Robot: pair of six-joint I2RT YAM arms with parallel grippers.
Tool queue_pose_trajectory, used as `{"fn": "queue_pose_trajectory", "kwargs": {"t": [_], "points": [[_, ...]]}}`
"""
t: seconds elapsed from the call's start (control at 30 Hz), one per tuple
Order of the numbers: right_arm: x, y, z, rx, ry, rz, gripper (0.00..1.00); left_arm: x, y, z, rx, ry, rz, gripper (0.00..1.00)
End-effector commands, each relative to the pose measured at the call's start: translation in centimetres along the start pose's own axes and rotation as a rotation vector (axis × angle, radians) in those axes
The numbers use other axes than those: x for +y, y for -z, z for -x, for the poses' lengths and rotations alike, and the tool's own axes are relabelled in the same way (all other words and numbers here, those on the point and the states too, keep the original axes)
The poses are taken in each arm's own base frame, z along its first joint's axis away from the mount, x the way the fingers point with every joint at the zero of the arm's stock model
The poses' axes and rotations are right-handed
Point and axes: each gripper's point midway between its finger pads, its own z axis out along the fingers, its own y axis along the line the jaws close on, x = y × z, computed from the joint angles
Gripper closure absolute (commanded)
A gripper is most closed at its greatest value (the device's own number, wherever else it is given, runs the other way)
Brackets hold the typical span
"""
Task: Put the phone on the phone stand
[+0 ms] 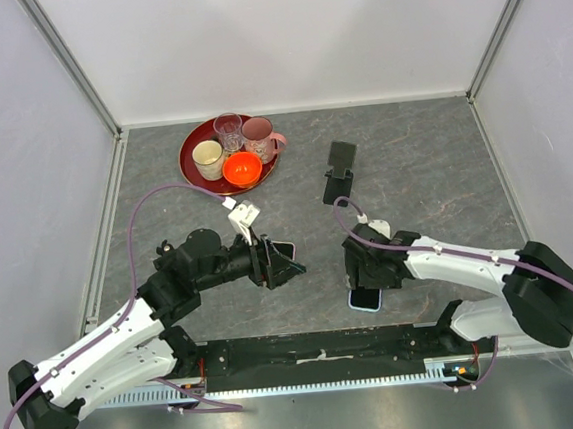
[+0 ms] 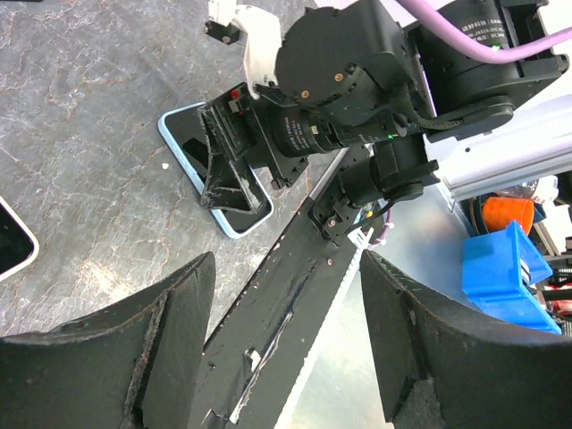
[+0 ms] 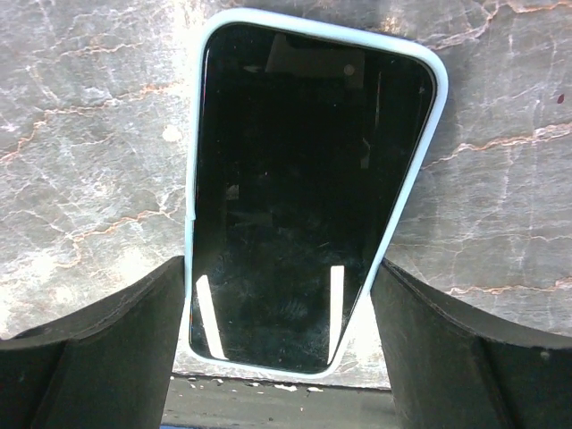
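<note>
The phone [image 3: 295, 188], black screen in a light blue case, lies flat on the grey table near its front edge [image 1: 365, 300]. My right gripper [image 3: 281, 268] is open and low over it. Its fingers straddle the phone's near end, close against both long edges. The left wrist view also shows the phone [image 2: 186, 136] under the right gripper. The black phone stand [image 1: 341, 170] stands upright and empty at mid-table, beyond the right arm. My left gripper [image 2: 286, 268] is open and empty, hovering left of the phone [image 1: 293, 267].
A second phone in a pale case [image 1: 284, 247] lies by the left gripper. A red tray [image 1: 189, 158] at the back left holds cups and an orange bowl [image 1: 242, 168]. The black rail [image 1: 318, 350] runs along the front edge.
</note>
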Motion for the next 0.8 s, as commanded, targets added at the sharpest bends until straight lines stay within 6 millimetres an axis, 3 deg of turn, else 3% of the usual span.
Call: {"fn": "queue_pose_trajectory", "kwargs": {"t": [0.0, 0.33, 0.47, 0.53, 0.63, 0.73, 0.77], "points": [[0.6, -0.9, 1.0, -0.090, -0.028, 0.054, 1.00, -1.2, 0.3, 1.4, -0.041, -0.003, -0.030, 0.28], [3.0, 1.9, 5.2, -0.285, -0.072, 0.189, 1.00, -1.2, -0.2, 1.2, -0.023, 0.003, -0.034, 0.28], [3.9, 2.1, 5.6, -0.286, -0.074, 0.213, 1.00, -0.9, -0.2, 1.0, -0.018, 0.011, -0.028, 0.28], [3.2, 1.4, 4.8, -0.235, -0.070, 0.152, 1.00, -0.9, -0.3, 0.8, -0.013, 0.015, -0.028, 0.28], [2.6, 0.5, 4.0, -0.184, -0.058, 0.092, 0.92, -1.1, -0.4, 0.9, -0.013, 0.015, -0.036, 0.28], [2.0, -0.4, 3.1, -0.134, -0.048, 0.054, 0.76, -1.2, -0.5, 1.0, -0.013, 0.014, -0.040, 0.28], [2.0, -0.7, 2.9, -0.118, -0.049, 0.047, 0.56, -1.3, -0.5, 1.1, -0.014, 0.013, -0.044, 0.28]]}}
